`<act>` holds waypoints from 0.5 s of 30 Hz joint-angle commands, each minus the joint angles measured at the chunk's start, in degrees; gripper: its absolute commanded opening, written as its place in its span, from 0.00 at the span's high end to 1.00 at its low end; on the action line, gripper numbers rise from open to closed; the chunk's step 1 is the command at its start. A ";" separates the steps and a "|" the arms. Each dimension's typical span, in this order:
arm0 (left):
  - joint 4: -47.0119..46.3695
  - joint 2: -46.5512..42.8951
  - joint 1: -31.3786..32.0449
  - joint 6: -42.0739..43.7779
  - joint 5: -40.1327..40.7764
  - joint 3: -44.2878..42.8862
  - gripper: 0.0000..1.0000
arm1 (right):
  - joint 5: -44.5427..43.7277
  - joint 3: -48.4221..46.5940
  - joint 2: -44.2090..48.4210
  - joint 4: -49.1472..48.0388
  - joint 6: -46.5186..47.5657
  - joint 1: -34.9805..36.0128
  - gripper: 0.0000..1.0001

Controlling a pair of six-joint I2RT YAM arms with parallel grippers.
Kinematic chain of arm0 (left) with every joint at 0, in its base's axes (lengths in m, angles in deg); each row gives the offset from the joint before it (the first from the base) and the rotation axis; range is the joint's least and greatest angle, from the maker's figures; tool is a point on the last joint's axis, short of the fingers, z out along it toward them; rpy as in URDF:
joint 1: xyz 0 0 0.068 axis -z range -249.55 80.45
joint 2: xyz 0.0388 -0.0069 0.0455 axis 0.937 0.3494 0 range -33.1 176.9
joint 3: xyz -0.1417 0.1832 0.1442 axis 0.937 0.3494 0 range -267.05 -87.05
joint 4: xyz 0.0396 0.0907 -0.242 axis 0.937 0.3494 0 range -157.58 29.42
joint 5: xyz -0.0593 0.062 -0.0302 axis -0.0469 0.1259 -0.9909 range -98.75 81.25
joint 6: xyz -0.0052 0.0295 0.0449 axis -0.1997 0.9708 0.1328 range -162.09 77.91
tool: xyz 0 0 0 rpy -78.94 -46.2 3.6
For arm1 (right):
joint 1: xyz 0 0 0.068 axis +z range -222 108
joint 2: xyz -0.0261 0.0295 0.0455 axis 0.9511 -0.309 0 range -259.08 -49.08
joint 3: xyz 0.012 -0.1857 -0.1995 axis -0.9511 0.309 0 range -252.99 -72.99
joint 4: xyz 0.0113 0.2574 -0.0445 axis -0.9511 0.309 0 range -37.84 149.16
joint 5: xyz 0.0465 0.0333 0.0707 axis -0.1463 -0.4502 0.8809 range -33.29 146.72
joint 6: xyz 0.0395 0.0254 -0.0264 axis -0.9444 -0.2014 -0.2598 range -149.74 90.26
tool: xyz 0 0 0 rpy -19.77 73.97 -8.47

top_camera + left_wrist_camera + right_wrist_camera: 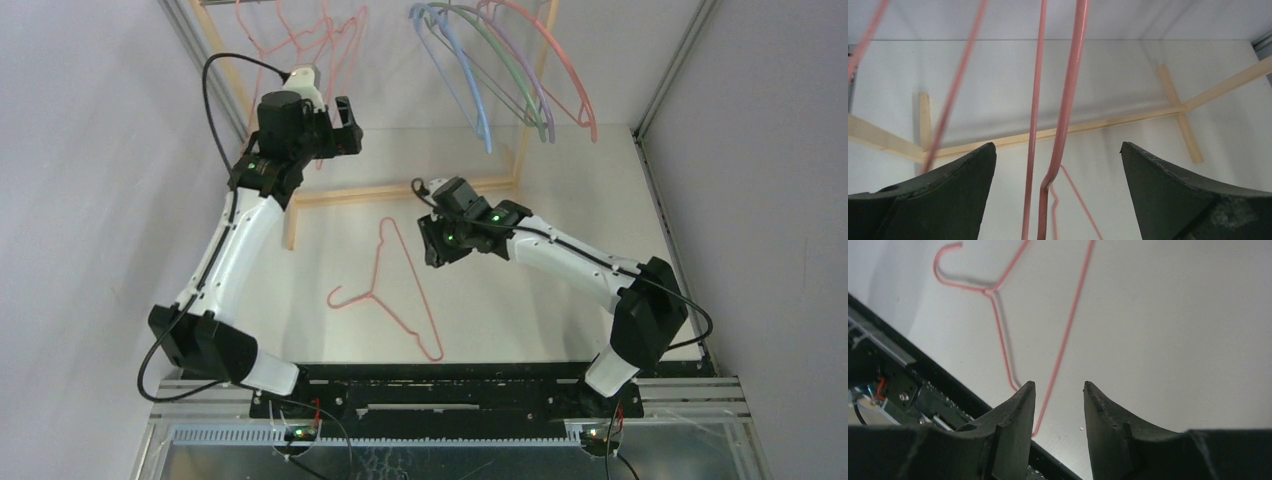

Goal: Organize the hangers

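Observation:
Several salmon-pink hangers point(305, 45) hang at the rack's left end. A blue, a green, a lavender and a pink hanger point(500, 70) hang at its right end. One more pink hanger point(385, 290) lies flat on the table. My left gripper point(345, 125) is raised beside the left group. Its jaws are wide open around two pink wires point(1063, 115) that touch neither finger. My right gripper point(432, 255) hovers over the table just right of the lying hanger point(993, 290). Its jaws point(1059, 385) are partly open with nothing between them.
The wooden rack frame point(400, 190) stands across the back of the table; its base bars point(1098, 125) run under my left gripper. Grey walls close in both sides. The black arm mount point(450, 385) lines the near edge.

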State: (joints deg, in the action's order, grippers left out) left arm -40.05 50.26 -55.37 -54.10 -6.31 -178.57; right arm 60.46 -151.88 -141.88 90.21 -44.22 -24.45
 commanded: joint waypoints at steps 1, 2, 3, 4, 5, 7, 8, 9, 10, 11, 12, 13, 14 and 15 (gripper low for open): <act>1.59 -7.23 -1.47 1.33 0.51 1.98 0.00 | 0.64 0.33 -1.36 -0.84 1.98 5.49 0.52; 2.42 -8.40 -1.52 1.59 0.46 2.34 0.00 | 0.66 0.53 -1.87 -1.17 1.93 6.76 0.52; 3.25 -9.59 -1.54 1.78 0.30 2.81 0.01 | 0.48 0.91 -2.40 -1.58 1.85 7.85 0.52; 4.15 -10.78 -1.53 1.96 0.08 3.27 0.01 | 0.52 1.25 -3.01 -2.10 1.83 9.04 0.52; 5.01 -12.05 -1.57 1.91 -0.16 4.06 0.00 | 0.62 1.52 -3.58 -2.58 1.76 10.19 0.52; 6.11 -14.99 -1.54 1.60 -0.43 6.60 0.01 | 0.89 2.03 -4.93 -3.84 1.33 12.31 0.52; 6.59 -17.00 -1.52 1.45 -0.53 8.14 0.01 | 0.84 2.34 -5.60 -4.46 1.05 13.33 0.52; 7.17 -18.45 -1.58 1.27 -0.79 9.80 0.01 | 0.58 2.41 -6.74 -4.92 0.51 14.37 0.52; 7.82 -19.83 -1.58 1.07 -1.20 11.33 0.01 | 0.39 2.55 -7.87 -5.29 0.27 15.37 0.52; 8.65 -21.25 -1.56 0.80 -1.56 12.77 0.01 | -0.05 2.62 -8.90 -5.72 -0.37 16.13 0.52; 9.36 -22.72 -1.56 0.50 -1.92 14.19 0.01 | -0.20 2.65 -10.08 -6.04 -0.82 17.16 0.52; 9.91 -24.35 -1.54 0.31 -2.11 15.70 0.00 | -0.50 2.83 -11.27 -6.38 -1.41 17.85 0.53; 10.25 -26.08 -1.58 0.04 -2.17 17.33 0.00 | -0.88 3.13 -12.24 -7.06 -1.93 18.45 0.53; 10.57 -27.85 -1.54 -0.04 -2.13 18.88 0.01 | -1.56 3.58 -12.97 -7.79 -2.48 19.04 0.53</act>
State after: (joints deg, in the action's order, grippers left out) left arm -32.10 27.81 -56.80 -53.68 -6.94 -164.34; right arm 60.81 -149.22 -152.67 86.42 -44.29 -7.62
